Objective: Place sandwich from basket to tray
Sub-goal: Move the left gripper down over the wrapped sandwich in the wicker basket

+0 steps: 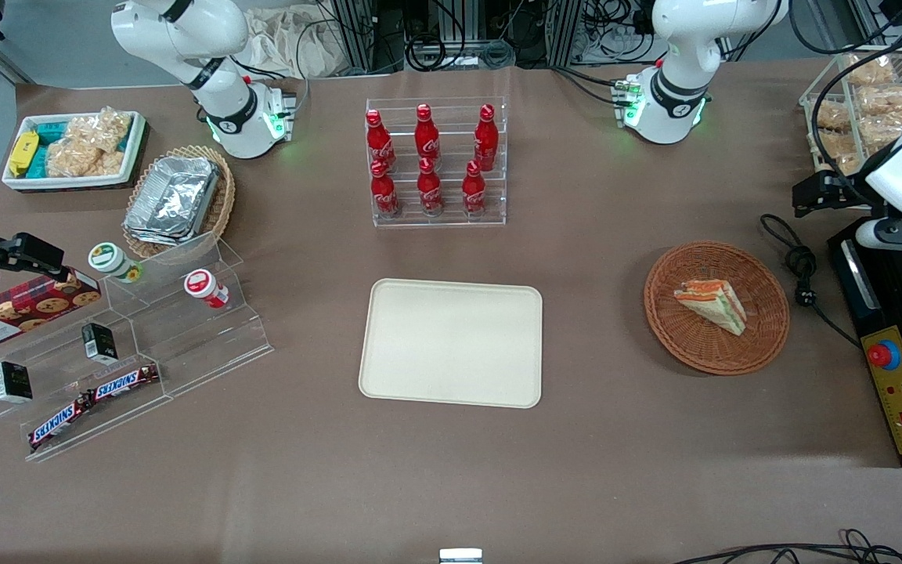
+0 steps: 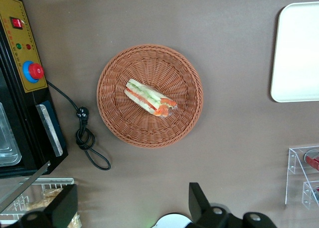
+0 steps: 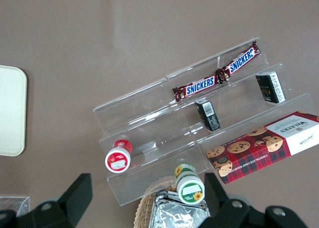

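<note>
Black fingers (image 2: pixel 67 205) of the gripper (image 2: pixel 132 208) stand spread wide and released, hovering high above the brown worktop (image 1: pixel 600 446) near the basket (image 1: pixel 764 345). Inside the basket lies the sandwich (image 1: pixel 711 304), at right of centre in the front view. Mid-frame sits the tray (image 1: pixel 451 343), well apart.

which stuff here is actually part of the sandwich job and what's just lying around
Part of the job:
sandwich, lying in the basket
tray, nothing on it yet
gripper, open, raised above the table beside the basket

Just lying about:
cola bottles
Snickers bars
cookie box
foil containers
power cord
</note>
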### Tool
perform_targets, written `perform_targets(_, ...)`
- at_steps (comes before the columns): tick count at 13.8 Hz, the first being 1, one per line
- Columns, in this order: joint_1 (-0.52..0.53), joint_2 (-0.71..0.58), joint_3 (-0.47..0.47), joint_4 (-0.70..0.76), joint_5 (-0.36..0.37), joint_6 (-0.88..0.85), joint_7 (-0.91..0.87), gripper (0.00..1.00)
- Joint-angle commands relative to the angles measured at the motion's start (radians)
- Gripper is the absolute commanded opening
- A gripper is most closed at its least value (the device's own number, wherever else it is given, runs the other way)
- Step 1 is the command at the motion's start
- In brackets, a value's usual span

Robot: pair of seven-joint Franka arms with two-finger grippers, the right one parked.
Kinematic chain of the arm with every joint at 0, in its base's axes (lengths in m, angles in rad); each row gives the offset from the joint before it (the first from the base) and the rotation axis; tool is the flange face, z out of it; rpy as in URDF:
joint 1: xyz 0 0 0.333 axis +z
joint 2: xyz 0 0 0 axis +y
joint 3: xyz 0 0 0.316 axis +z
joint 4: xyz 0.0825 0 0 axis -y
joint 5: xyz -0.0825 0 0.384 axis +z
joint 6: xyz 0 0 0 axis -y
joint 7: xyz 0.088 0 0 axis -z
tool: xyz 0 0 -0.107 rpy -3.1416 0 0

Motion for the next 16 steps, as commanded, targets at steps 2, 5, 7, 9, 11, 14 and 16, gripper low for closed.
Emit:
perform_targets(2,-0.003,0.015,-0.021,0.030,0.000,-0.034,-0.067,1.00)
perform_targets(5,-0.002,0.027,-0.038,0.022,0.001,-0.041,-0.095,1.00)
perform_targets(7,0.004,0.042,-0.036,0.008,-0.002,-0.049,-0.267,1.00)
perform_targets(9,0.008,0.068,-0.033,-0.025,0.000,0.001,-0.400,1.00)
perform_targets(11,0.017,0.059,-0.030,-0.114,-0.002,0.099,-0.608,1.00)
perform_targets(14,0.015,0.061,-0.028,-0.249,0.012,0.276,-0.916,1.00)
perform_targets(16,0.017,0.085,-0.027,-0.272,0.012,0.340,-1.109,1.00)
